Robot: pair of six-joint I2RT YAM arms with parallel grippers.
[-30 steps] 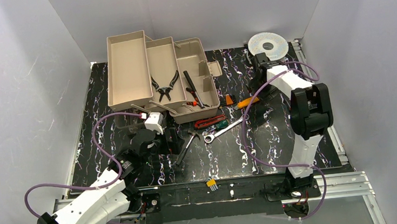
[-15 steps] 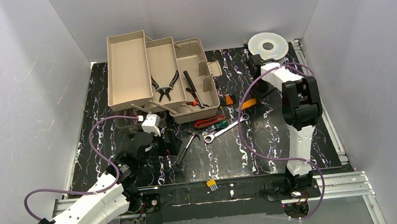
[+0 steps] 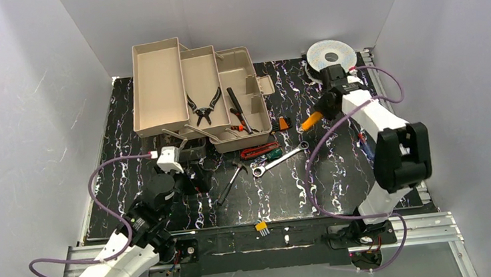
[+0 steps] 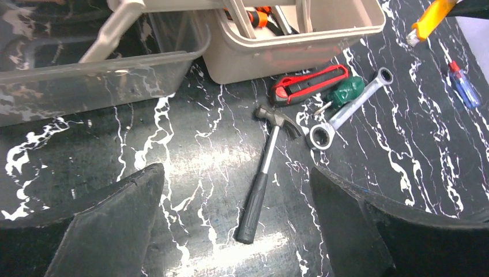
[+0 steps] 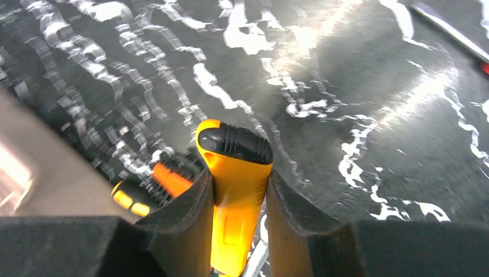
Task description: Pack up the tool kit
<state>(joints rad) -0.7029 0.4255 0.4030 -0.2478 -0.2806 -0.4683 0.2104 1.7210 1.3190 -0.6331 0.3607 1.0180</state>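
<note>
The toolbox (image 3: pixel 246 140) stands open at the back left of the surface (image 3: pixel 341 184), its two trays (image 3: pixel 158 86) folded out to the left and its smoky lid (image 4: pixel 86 81) lying down in front. Pliers (image 3: pixel 203 106) rest in the tray nearer the base, and more tools lie in the base itself. The right gripper (image 5: pixel 239 184) is clamped on the yellow knife (image 5: pixel 236 156), one finger pressed against each flat side. It holds the knife tilted right of the toolbox, and the black-capped end looks clear of the surface. Just below that end an orange-handled tool (image 5: pixel 167 179) lies against the toolbox wall. The left gripper (image 3: pixel 199 177) hovers low in front of the lid with its fingers (image 4: pixel 115 219) spread wide and nothing between them. Ahead of it the hammer (image 4: pixel 268 167) lies on the surface, head toward the toolbox. Beside the hammer's head are a red-and-black cutter (image 4: pixel 311 83), a green-handled screwdriver (image 4: pixel 346 91) and a wrench (image 4: pixel 349 109), close together. A small blue tool (image 4: pixel 464 86) lies further right, apart from them. The silver spool (image 3: pixel 331 56) sits at the back right corner.
</note>
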